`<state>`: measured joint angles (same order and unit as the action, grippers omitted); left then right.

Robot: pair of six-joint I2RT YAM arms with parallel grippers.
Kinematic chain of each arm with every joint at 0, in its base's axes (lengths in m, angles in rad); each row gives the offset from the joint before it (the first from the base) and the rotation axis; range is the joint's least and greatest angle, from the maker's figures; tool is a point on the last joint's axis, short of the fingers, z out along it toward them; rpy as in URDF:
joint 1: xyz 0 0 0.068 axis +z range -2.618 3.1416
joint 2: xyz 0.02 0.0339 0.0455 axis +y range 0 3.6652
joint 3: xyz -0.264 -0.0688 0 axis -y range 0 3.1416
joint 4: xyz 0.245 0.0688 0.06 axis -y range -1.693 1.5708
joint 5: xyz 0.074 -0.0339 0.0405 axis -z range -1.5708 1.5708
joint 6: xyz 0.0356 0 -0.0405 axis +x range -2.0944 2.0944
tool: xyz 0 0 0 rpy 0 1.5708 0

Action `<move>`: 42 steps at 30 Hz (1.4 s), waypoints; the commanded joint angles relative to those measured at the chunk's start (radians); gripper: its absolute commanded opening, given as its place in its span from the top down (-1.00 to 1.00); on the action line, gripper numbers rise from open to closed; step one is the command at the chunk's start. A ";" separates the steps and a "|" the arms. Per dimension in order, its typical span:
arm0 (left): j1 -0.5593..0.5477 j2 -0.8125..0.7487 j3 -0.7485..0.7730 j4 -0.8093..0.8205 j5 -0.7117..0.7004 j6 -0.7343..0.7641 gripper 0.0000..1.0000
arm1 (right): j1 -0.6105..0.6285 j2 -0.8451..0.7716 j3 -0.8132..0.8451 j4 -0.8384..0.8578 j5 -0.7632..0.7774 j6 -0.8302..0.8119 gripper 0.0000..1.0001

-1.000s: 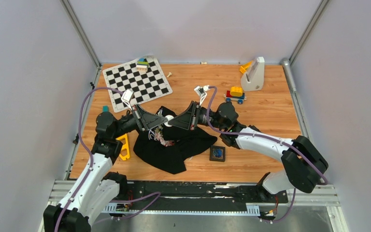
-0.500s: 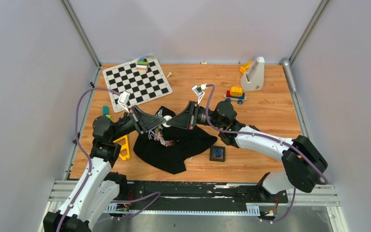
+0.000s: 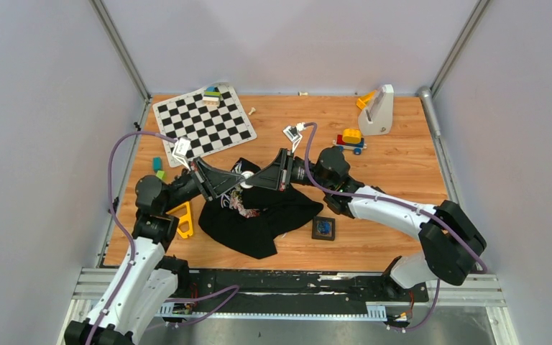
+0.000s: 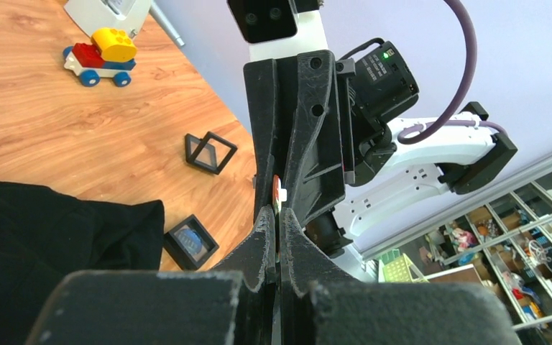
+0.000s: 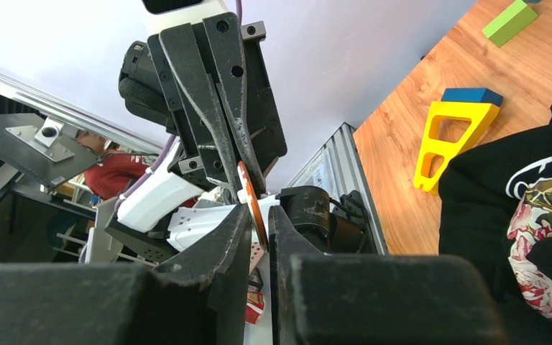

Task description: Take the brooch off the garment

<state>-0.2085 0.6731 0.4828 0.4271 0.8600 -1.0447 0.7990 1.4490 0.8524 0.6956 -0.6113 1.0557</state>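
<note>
Top external: stretched inward, the left hand (image 3: 241, 182) and the right hand (image 3: 254, 179) meet tip to tip above the black garment (image 3: 259, 224).
The left hand clamps the brooch (image 4: 278, 192) (seen edge-on); the right fingers (image 5: 223, 237) narrowly flank it, grip unclear. The left elbow (image 3: 149, 192) has shifted leftward.

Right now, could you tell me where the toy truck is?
In the top view, the toy truck stands on the far right part of the table, just left of and nearer than the white stand.

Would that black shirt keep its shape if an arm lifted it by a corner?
Probably not: the black shirt lies crumpled in soft folds, so it would likely hang limp. Pushed, it would probably bunch up rather than slide whole.
</note>
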 commanded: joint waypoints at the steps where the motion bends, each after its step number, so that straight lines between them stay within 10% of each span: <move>1: -0.005 -0.057 0.021 0.057 0.017 0.034 1.00 | -0.005 0.013 -0.008 -0.052 0.105 0.028 0.72; 8: -0.006 -0.090 0.077 -0.222 -0.097 0.159 1.00 | -0.007 -0.001 -0.061 0.008 0.134 0.024 0.15; 19: -0.005 -0.074 0.133 -0.465 -0.164 0.307 1.00 | -0.024 -0.120 -0.150 -0.062 0.164 -0.056 -0.22; 25: -0.023 -0.043 0.148 -0.622 -0.225 0.408 1.00 | -0.031 -0.268 -0.078 -0.600 0.396 -0.212 -0.72; 33: -0.224 0.092 0.129 -0.707 -0.406 0.491 1.00 | -0.102 -0.477 -0.054 -1.099 0.753 -0.303 -0.94; 42: -0.397 0.377 0.127 -0.628 -0.515 0.499 1.00 | -0.451 -0.536 0.019 -1.484 0.899 -0.235 -1.00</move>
<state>-0.5819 0.9653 0.5869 -0.2649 0.3923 -0.5690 0.4316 0.9367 0.8139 -0.5671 0.1566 0.7803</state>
